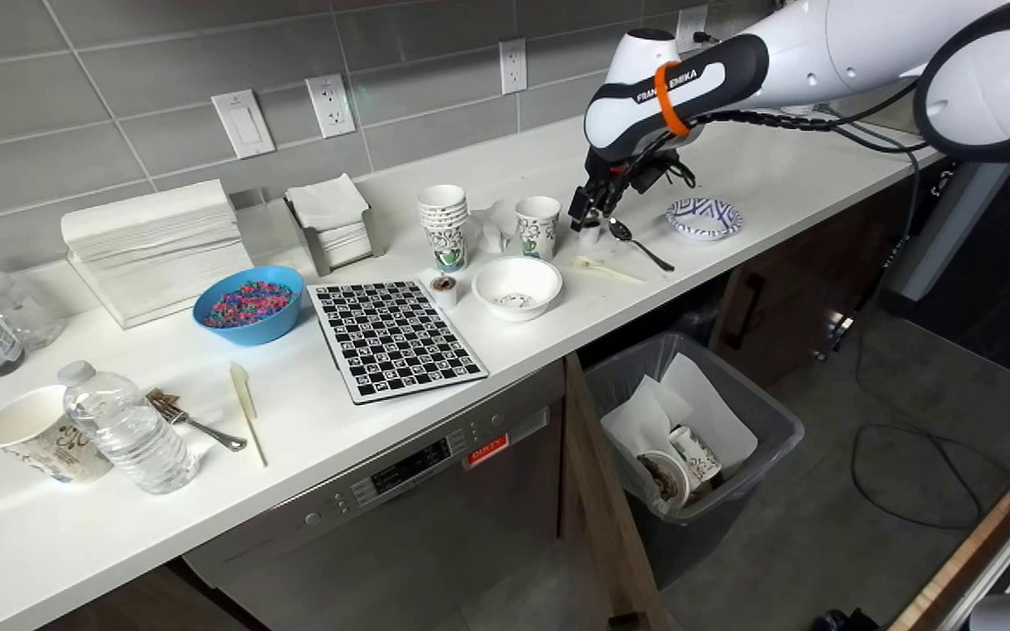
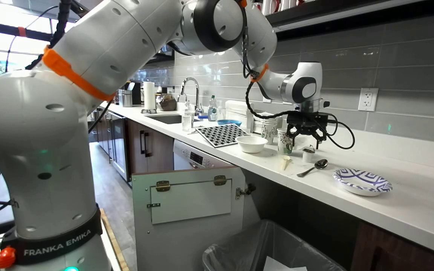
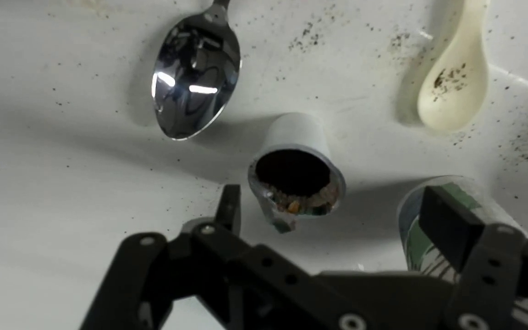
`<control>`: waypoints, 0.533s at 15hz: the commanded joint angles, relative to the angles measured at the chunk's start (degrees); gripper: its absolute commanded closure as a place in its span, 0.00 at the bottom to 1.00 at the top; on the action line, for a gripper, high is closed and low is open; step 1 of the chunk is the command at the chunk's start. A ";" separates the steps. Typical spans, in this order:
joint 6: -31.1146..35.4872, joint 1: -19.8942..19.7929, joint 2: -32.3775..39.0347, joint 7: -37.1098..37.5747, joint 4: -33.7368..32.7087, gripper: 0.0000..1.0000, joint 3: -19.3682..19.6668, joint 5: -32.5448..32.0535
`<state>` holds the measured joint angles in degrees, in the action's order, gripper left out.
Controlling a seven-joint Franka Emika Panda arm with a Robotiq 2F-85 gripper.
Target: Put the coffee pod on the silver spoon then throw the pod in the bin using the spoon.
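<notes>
Spoon [image 3: 196,75]: on counter [image 2: 420,188] near coffee pod [image 3: 297,158], long axis horizontal, bowl end toward wall [image 1: 435,123], handle opposite | Pod: upright on counter, open mouth up | End effector [image 2: 306,143]: unclenched, fingers [image 3: 449,224] parted near pod

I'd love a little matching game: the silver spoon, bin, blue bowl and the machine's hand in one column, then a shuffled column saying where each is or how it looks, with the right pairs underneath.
Column one
1. silver spoon
2. bin
3. blue bowl
4. hand

Column two
A. holds small multicoloured pieces
B. open, above a coffee pod
C. on the counter, near the patterned dish
D. lined with a plastic bag

Right pairs: 1-C, 2-D, 3-A, 4-B
</notes>
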<state>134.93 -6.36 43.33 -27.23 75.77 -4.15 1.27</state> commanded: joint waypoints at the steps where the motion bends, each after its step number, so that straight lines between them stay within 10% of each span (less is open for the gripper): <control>1: -0.67 -0.69 2.81 -1.03 -3.68 0.00 -0.94 -0.46; 5: -1.62 -0.65 3.93 -0.83 -5.19 0.36 -0.84 -0.65; 8: -2.06 -0.65 4.34 -0.56 -5.79 0.16 -0.66 -0.81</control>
<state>134.85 -6.49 45.93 -27.43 72.66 -4.35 1.15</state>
